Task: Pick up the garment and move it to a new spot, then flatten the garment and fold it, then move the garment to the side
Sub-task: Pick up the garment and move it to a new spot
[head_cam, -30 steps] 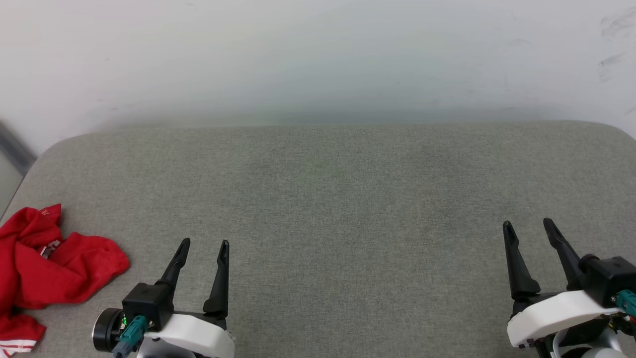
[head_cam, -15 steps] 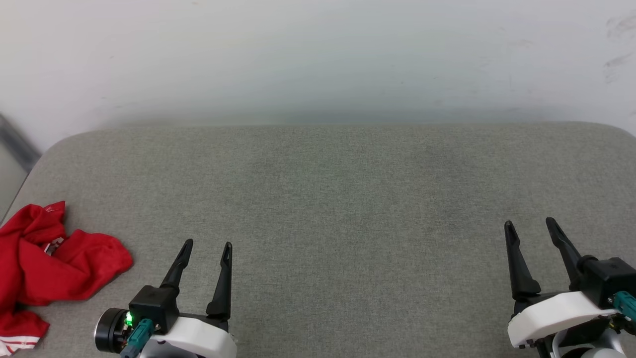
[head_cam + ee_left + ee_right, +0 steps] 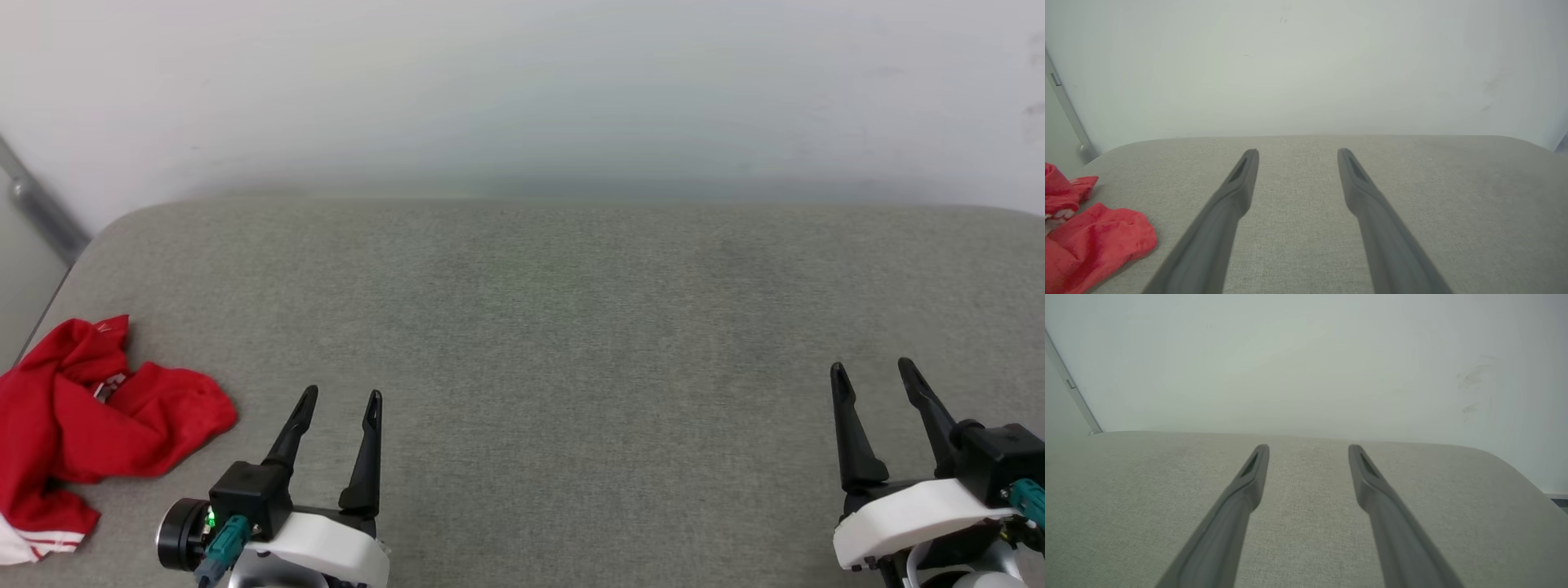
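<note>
Red and rumpled, the garment (image 3: pixel 114 425) lies in a loose heap at the far left edge of the padded surface (image 3: pixel 571 327), close to the front-left corner in the head view. Its folds pile over one another, so no lettering can be read. A small white patch shows in a crease near the top of the heap. At the lower left a white cuff (image 3: pixel 24 549) with red-and-white striped trim reaches the picture's edge. In the left wrist view the garment (image 3: pixel 1098 241) sits at the lower left, resting on the surface and clear of the fingers (image 3: pixel 1224 212).

Just to the right of the heap, and apart from it, the left gripper (image 3: pixel 342 394) stands with its two dark fingers spread and nothing between them. Its wrist view shows plain grey weave in the gap. Well apart, at the lower right of the head view, the right gripper (image 3: pixel 870 367) is likewise spread wide and empty, with its fingers pointing toward the far edge.

The surface is a grey-green woven cover with rounded corners. Behind it rises a pale wall (image 3: pixel 522 98), faintly scuffed at the right in the right wrist view. A grey metal bar (image 3: pixel 45 216) slants down at the far left.
</note>
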Tool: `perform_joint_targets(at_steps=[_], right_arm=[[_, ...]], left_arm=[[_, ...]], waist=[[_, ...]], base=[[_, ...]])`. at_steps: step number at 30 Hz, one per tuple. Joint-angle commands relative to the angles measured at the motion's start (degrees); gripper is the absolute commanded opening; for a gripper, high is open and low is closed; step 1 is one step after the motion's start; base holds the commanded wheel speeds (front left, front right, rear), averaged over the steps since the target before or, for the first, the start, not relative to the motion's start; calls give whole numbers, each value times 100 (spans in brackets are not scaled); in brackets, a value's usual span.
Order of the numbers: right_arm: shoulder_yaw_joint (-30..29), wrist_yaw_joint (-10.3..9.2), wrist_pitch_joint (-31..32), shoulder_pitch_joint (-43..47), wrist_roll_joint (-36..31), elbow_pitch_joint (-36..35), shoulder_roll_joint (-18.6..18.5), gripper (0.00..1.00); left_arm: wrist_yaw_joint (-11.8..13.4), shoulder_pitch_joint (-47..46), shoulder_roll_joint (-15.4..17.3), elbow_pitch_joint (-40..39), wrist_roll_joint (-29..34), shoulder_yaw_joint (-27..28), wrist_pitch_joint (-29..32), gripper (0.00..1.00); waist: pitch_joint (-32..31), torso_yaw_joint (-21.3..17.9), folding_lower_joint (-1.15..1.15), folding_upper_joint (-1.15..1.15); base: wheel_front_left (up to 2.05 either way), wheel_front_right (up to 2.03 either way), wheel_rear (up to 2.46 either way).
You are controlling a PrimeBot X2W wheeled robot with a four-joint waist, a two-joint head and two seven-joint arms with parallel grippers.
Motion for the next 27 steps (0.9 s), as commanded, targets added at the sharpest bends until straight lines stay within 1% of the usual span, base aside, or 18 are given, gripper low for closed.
perform_joint_targets(at_steps=[1, 7, 19, 27], right_arm=[[32, 0, -13, -51, 3, -39, 24, 100], [150, 0, 47, -167, -74, -215, 22, 100], [403, -1, 264, -200, -79, -614, -120, 100], [566, -1, 362, -281, 63, -719, -220, 100]], left_arm=[[-21, -75, 2, -16, -6, 28, -29, 100], [-14, -182, -24, -63, -14, 121, -27, 100], [27, -247, -60, -177, -60, 414, -23, 100], [96, -197, -73, -220, -44, 568, -23, 100]], waist=[[38, 83, 0, 0], [148, 476, 0, 0], [303, 1613, 0, 0], [391, 2244, 0, 0]], base=[[0, 0, 0], [0, 0, 0], [0, 0, 0], [0, 0, 0]])
